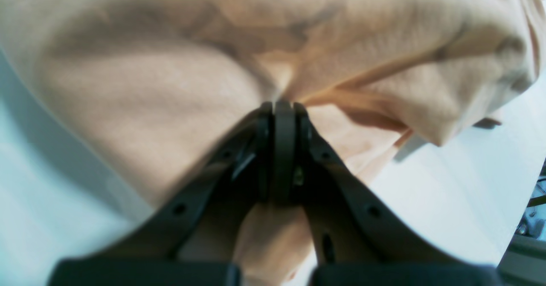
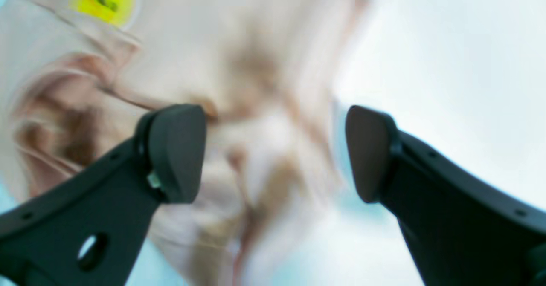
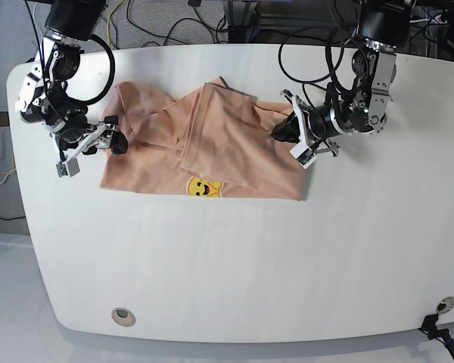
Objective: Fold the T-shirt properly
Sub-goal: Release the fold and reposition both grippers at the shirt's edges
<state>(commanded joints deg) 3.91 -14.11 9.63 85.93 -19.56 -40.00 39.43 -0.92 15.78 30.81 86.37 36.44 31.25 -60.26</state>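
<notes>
**Peach cloth pinched at one end**

Black left gripper [image 1: 283, 107] is clamped on the shirt [image 3: 212, 144]; right gripper [image 2: 275, 149] gapes beside it. The base view shows the shirt lying rumpled on the table [image 3: 250, 272], smiley [image 3: 204, 187] at its near edge.
</notes>
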